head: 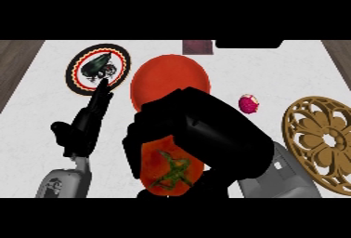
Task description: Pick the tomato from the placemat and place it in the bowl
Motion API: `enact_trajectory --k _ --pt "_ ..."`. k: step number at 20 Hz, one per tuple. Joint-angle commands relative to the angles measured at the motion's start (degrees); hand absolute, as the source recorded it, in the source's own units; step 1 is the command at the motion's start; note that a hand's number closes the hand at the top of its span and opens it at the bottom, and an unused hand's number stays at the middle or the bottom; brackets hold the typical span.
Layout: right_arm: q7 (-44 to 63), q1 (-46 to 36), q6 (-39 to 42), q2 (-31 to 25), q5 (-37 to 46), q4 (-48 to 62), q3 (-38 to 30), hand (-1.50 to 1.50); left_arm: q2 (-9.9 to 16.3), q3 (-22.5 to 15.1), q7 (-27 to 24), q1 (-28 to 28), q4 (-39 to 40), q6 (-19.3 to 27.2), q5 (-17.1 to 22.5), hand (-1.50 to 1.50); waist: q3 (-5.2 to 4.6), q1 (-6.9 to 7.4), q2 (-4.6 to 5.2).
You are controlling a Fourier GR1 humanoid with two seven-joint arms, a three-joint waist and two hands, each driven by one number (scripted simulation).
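R hand [205, 135] clenched round tomato [170, 169] nr counter's front edge, lifted w/ red bowl [169, 79] just beyond for drop-in; L hand [86, 123] relaxed, fingers straight, out of way

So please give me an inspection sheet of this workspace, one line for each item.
Surface: white counter, wood strips at both side edges.
Job's things: tomato lifted in the right hand; red bowl beyond it, partly hidden.
Clutter: round black plate with a dark picture, far left; small pink object; golden openwork placemat at the right edge; dark square at the far edge.
Hands: right hand curled round the tomato; left hand open, fingers straight, at the left.
Cables: nothing seen.
Surroundings: dark shape at the top edge, cannot tell what.
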Motion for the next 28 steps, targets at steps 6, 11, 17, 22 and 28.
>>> enact_trajectory --k 6,11,17,22,28 --pt "-15.25 -9.05 -8.46 -1.59 19.11 21.91 1.15 1.50 -1.30 0.10 -1.38 -1.59 3.62 0.52 -0.39 0.00 0.01 0.28 0.33" --pt "-22.76 -13.76 -13.82 -1.29 22.38 38.02 -3.42 1.50 -2.29 -2.51 1.10 -0.16 -0.81 1.99 -2.70 0.00 0.03 0.61 0.27" --pt "-35.57 -18.86 -23.31 -1.94 25.83 58.46 -5.92 1.50 -2.30 -2.27 0.17 -0.48 -0.29 1.50 -2.43 0.00 0.04 1.32 0.57" --pt "-38.88 -22.26 -31.34 0.20 26.26 73.00 -3.56 1.50 -1.13 0.03 -1.53 -2.16 3.80 -0.83 -0.21 0.00 0.01 1.85 0.77" --pt "-41.83 -28.34 -17.37 -0.80 23.27 85.17 -8.93 -1.50 -0.87 -2.02 2.28 -0.94 -2.30 -0.71 -1.13 0.00 0.04 3.08 1.08"
